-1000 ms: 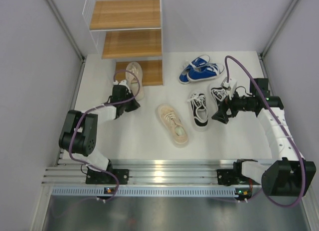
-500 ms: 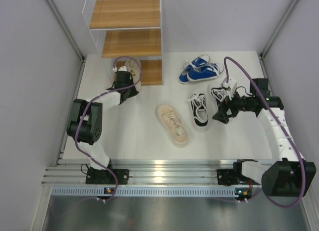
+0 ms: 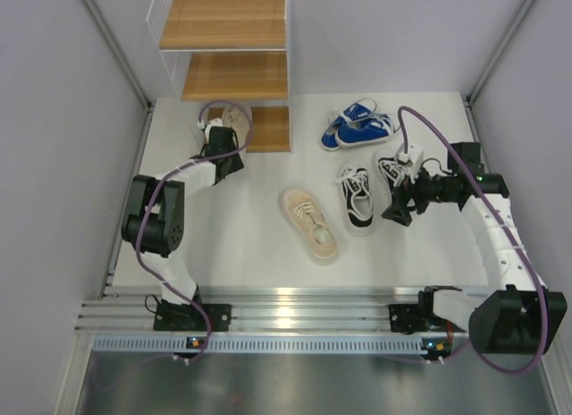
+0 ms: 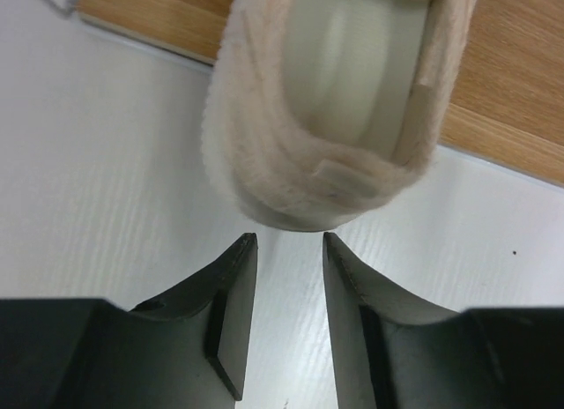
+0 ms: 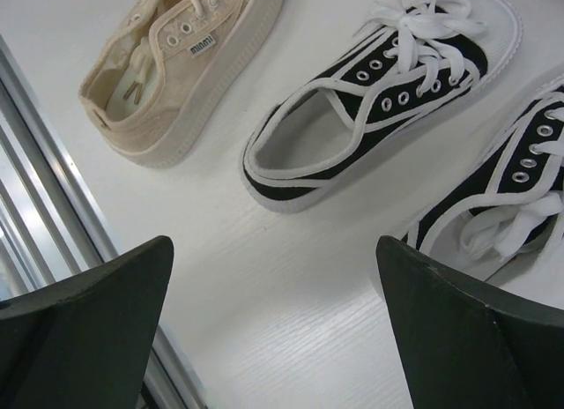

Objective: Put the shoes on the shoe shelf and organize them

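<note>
Left tool (image 4: 286, 243) is seen part-open, empty, behind a beige shoe (image 4: 335, 118) on the shelf (image 4: 520, 100); right tool (image 5: 273, 246) wide open, empty

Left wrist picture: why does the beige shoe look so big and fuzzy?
Left wrist view: the beige shoe sits right at the lens, so it looms large and soft. Right wrist view: the middle black-and-white shoe is sharp, the fingers blurry. Top view: glare on the rail.

Bare counter (image 3: 241, 218) lies open left of the loose beige sneaker (image 3: 309, 224); black-and-white sneakers (image 3: 357, 196) crowd the right end effector (image 3: 394, 213).
</note>
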